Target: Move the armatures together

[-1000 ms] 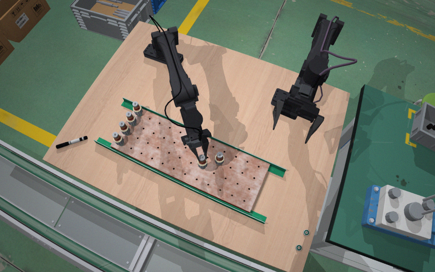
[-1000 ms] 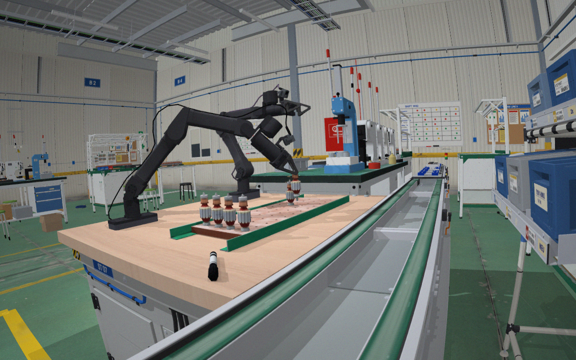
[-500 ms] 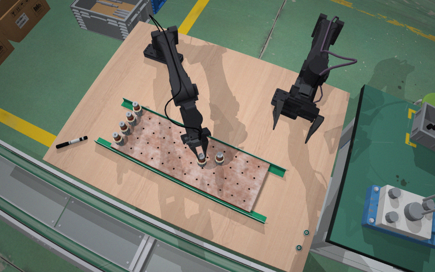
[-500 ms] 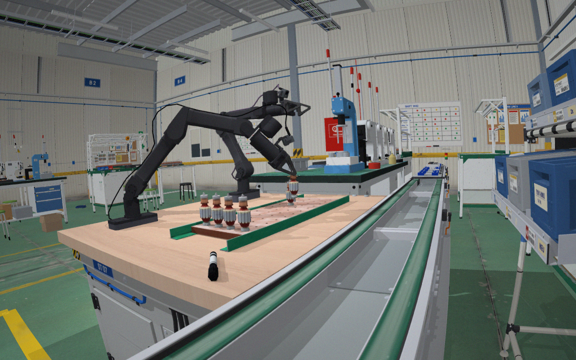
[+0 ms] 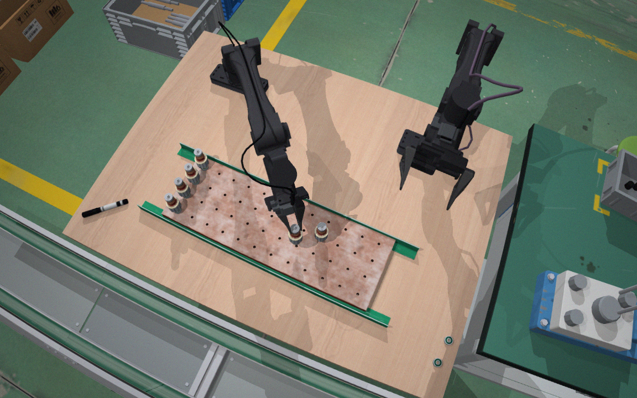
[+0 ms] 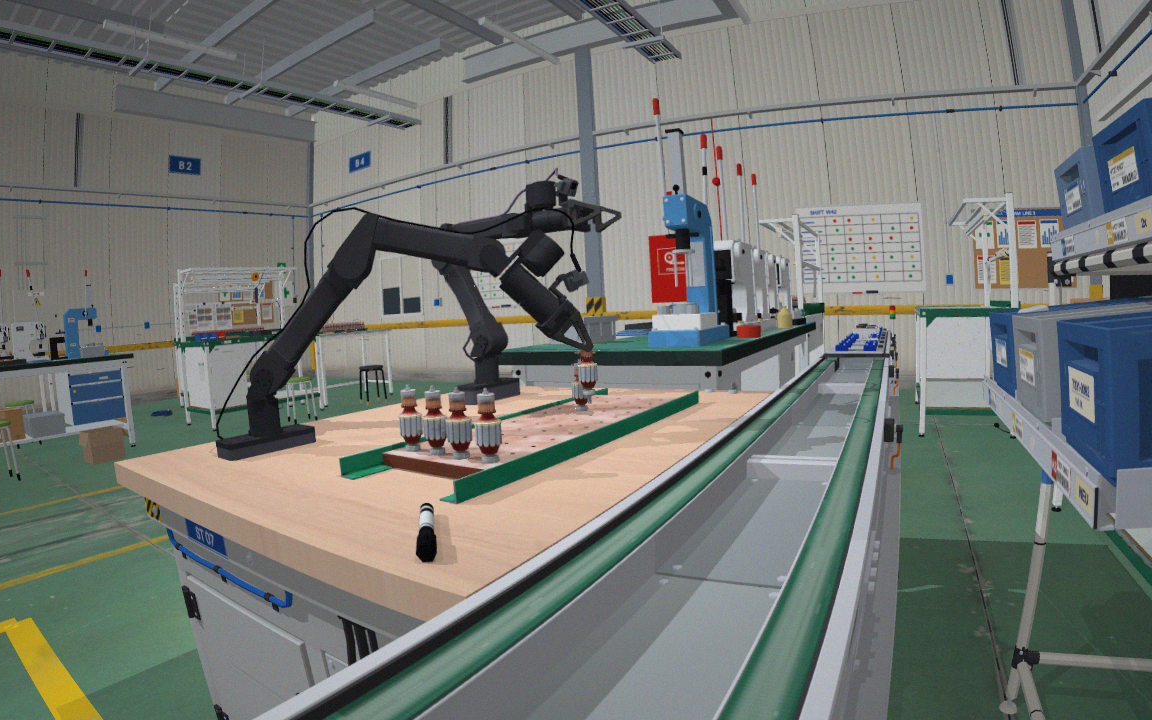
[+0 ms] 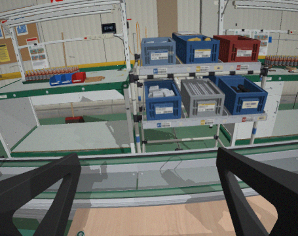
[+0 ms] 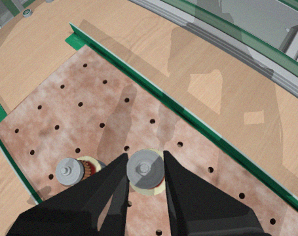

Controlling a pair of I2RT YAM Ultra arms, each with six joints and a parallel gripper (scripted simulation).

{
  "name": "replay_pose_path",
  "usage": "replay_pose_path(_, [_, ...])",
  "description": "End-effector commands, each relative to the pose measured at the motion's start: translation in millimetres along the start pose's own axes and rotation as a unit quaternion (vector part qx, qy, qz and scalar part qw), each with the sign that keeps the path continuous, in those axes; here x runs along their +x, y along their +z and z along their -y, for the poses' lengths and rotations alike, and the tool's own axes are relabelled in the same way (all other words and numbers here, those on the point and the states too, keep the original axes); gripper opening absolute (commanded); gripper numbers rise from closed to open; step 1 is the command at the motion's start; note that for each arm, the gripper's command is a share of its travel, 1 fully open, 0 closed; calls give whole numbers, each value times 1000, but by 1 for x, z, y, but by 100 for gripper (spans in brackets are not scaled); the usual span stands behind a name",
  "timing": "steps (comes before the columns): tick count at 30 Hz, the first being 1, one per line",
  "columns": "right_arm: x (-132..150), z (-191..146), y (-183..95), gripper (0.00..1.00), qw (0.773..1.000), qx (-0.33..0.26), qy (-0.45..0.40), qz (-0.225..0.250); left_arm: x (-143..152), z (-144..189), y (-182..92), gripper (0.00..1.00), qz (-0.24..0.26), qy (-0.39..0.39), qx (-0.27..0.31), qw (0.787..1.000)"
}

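Note:
The board (image 5: 375, 270) (image 6: 517, 430) (image 8: 67, 108) lies between two green rails. A full row of armatures (image 5: 182, 188) (image 6: 459, 429) stands upright, commutator end up, at its end near the marker. One armature (image 5: 320, 232) (image 8: 70, 171) stands apart, commutator up. My right gripper (image 5: 294, 227) (image 6: 590, 348) (image 8: 146, 159) is shut on another armature (image 5: 294, 236) (image 6: 588, 376) (image 8: 145, 183) by its commutator end and holds it upright, raised above the board beside the standing one. My left gripper (image 5: 424, 199) (image 7: 147, 158) is open and empty, high above the table, away from the board.
The green rails (image 5: 405, 248) (image 8: 201, 122) run along both long sides of the board. A black and white marker (image 5: 105, 208) (image 6: 425, 532) lies beyond the full row. Two small rings (image 5: 448, 340) (image 5: 437, 362) lie near a table corner. A conveyor (image 5: 147, 341) (image 6: 714, 501) passes along the table.

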State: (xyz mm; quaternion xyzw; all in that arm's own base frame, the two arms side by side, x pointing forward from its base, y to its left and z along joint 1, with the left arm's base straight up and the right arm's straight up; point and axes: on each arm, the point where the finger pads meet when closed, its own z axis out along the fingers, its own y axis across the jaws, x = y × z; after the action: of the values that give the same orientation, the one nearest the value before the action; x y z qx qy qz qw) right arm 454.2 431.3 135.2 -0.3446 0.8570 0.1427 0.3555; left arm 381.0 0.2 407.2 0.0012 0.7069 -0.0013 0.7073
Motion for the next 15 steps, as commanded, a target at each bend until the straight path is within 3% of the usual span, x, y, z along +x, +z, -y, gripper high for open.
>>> replay_pose_path(1, [-44, 8, -24, 24, 998, 4, -1, 64, -17, 4, -1, 100, 14, 2, 8, 1000])
replay_pose_path(14, [-44, 8, -24, 24, 998, 4, -1, 64, -17, 4, -1, 100, 14, 2, 8, 1000])
replay_pose_path(15, [-44, 8, -24, 1, 998, 4, -1, 64, -17, 4, -1, 100, 14, 2, 8, 1000])
